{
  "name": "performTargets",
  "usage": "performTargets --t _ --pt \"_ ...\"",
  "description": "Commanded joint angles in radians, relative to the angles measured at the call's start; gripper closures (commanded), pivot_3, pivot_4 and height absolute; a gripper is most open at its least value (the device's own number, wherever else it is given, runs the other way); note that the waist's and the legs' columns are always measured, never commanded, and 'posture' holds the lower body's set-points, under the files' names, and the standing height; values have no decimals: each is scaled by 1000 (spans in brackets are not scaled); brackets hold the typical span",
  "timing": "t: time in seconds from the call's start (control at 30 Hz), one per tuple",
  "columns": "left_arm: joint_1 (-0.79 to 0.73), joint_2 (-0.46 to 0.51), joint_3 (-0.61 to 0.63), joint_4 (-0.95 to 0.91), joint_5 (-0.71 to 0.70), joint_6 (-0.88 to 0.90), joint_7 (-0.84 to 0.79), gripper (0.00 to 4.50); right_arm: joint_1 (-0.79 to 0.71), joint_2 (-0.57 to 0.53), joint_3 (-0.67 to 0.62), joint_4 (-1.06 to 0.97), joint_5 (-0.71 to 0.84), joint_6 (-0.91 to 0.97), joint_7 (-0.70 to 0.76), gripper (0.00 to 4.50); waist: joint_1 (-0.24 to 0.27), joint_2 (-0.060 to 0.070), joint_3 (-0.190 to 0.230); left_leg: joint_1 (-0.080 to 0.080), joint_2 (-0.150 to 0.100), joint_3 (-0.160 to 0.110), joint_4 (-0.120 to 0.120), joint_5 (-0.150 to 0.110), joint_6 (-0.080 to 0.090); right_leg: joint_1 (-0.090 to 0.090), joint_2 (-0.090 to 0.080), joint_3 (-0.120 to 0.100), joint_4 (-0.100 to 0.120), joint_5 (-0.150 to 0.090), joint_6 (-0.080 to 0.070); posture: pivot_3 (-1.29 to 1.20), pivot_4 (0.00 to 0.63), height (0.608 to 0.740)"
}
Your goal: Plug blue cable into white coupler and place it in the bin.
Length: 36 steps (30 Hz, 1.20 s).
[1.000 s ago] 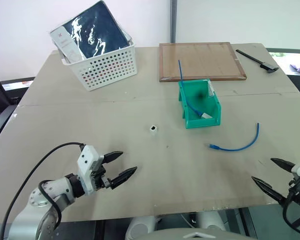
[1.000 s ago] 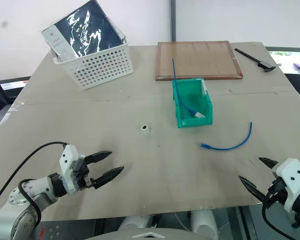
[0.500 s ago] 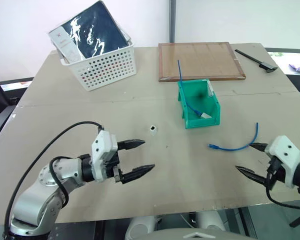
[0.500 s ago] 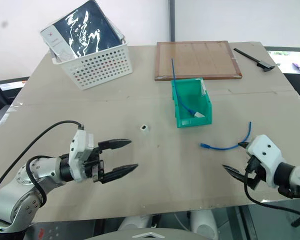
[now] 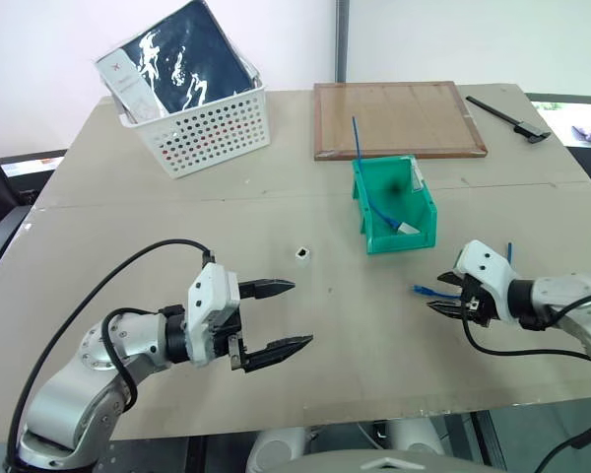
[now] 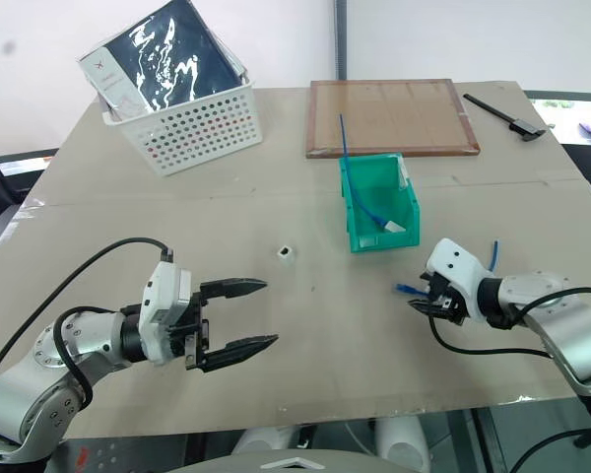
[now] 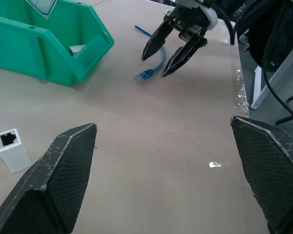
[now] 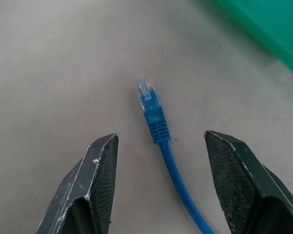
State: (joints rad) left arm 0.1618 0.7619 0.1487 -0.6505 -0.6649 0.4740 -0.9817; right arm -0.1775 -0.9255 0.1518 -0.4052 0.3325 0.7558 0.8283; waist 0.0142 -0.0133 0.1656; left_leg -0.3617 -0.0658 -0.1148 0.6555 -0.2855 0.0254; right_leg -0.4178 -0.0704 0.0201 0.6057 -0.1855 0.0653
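Now the right hand (image 5: pixel 441 294) has reached the blue cable (image 8: pixel 156 127), fingers apart, seemingly narrower than before.

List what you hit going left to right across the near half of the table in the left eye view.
left end effector → white coupler → green bin → blue cable's plug → right end effector
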Motion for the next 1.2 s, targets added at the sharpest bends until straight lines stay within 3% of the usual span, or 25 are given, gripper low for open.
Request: performTargets --t 0.03,0.17,0.4,0.53,0.83,1.03,1.2 --pt "-11 10 4 -17 1 -17 -1 0 -45 21 43 43 -34 -27 25 2611 -1 0 0 0 0 0 0 0 0 0 0 0 0 0 0 0 150 740" --pt "-16 9 -3 0 14 -31 -13 0 -54 30 50 65 -51 -46 35 4463 -1 0 0 1 0 0 0 0 0 0 0 0 1 0 0 0 150 740" --pt "-32 1 -34 31 44 -76 -48 0 -49 -10 14 -37 -9 -35 96 4463 -1 1 0 1 0 0 0 0 0 0 0 0 1 0 0 0 150 740" --pt "-92 -2 -88 77 82 -105 -70 0 -144 -39 23 -158 50 47 144 4463 -2 2 1 0 0 0 0 0 0 -1 0 0 1 0 0 0 150 740" --pt "-313 -42 -227 229 166 -149 -123 0 -489 41 205 -210 57 222 158 4463 0 2 1 -1 0 -2 0 1 -1 -1 0 -2 1 0 0 0 150 740" --pt "-345 -58 -239 299 181 -182 -156 0 -516 59 289 -182 7 216 145 4463 -3 1 1 -6 -1 0 0 2 -4 -7 -1 0 1 1 0 0 150 740" --pt "-320 -57 -242 325 200 -221 -177 0 -459 157 410 -61 -97 162 70 4463 -7 0 0 -12 -1 1 -1 2 -5 -14 0 1 2 1 -1 0 150 740"
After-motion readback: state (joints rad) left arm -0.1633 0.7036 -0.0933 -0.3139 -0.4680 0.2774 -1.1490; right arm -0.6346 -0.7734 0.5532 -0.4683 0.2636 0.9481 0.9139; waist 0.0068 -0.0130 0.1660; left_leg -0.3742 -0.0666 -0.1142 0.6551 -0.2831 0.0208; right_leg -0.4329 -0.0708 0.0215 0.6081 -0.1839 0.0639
